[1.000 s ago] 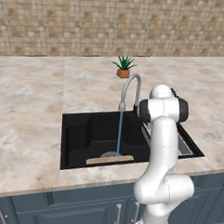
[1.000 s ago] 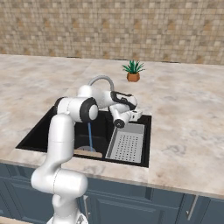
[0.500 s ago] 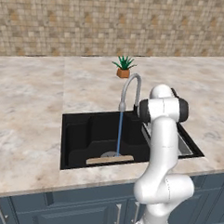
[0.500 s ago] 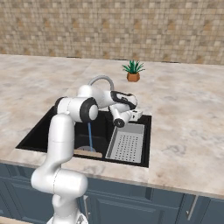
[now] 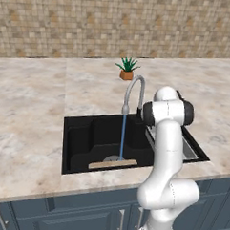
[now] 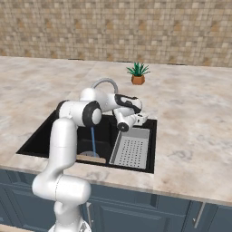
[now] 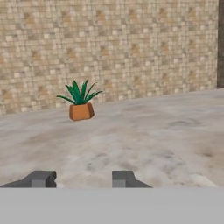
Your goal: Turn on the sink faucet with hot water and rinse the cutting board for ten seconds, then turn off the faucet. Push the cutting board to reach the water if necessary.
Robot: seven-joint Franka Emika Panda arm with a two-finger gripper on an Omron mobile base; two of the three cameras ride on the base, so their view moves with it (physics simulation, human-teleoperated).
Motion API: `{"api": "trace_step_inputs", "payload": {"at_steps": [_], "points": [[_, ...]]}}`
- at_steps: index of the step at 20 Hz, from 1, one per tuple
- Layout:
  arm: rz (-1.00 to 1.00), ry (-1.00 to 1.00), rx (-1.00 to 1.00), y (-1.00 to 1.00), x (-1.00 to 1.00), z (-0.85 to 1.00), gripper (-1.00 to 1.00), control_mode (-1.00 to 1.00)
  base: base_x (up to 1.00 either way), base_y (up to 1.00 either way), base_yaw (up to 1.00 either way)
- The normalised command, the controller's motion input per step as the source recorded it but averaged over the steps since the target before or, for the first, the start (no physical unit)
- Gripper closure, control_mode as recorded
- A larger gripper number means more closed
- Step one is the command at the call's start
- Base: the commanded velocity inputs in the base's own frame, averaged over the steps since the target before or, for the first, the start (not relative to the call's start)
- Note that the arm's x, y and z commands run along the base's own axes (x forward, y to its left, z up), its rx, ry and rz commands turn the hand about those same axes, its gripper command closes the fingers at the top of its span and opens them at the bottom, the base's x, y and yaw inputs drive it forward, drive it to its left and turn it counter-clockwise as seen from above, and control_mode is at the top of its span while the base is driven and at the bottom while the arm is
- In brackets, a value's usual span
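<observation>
- Over the far right corner of the large black recessed sink [image 5: 82,139], the pincer [image 6: 141,118] hovers with its jaws parted, gripping nothing.
- Left of it arches the tall silver-grey gooseneck faucet [image 5: 134,91].
- Below and left, a thin blue water stream [image 5: 122,136] lands just behind the flat light-tan wooden cutting board [image 5: 112,163].
- Beyond the pincer, a small potted plant [image 7: 80,101] stands on the marbled counter [image 7: 148,131].

The scene holds one black rectangular recessed sink [image 5: 82,139], one tall silver-grey gooseneck faucet [image 5: 135,89], and one thin blue vertical stream of water [image 5: 122,136]. One flat light-tan wooden cutting board [image 5: 113,163] lies in the basin. There is one grey perforated drain tray [image 6: 130,147] and one small green plant in a terracotta pot [image 7: 80,101].
</observation>
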Motion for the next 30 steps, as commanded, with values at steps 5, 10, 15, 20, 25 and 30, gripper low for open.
{"api": "trace_step_inputs", "payload": {"at_steps": [5,10,15,20,25,30], "points": [[0.00,0.00,0.00,-0.64,-0.29,-0.19,1.00,-1.00,0.00,0.00,0.00],[0.00,0.00,0.00,-0.72,-0.31,-0.14,1.00,-1.00,0.00,0.00,0.00],[0.00,0.00,0.00,-0.69,-0.29,-0.11,1.00,-1.00,0.00,0.00,0.00],[-0.01,0.00,0.00,-0.34,-0.14,0.00,1.00,-1.00,0.00,0.00,0.00],[-0.02,0.00,0.00,0.00,-0.16,0.43,1.00,-1.00,0.00,0.00,0.00],[0.00,0.01,0.00,0.03,-0.13,0.51,1.00,-1.00,0.00,0.00,0.00]]}}
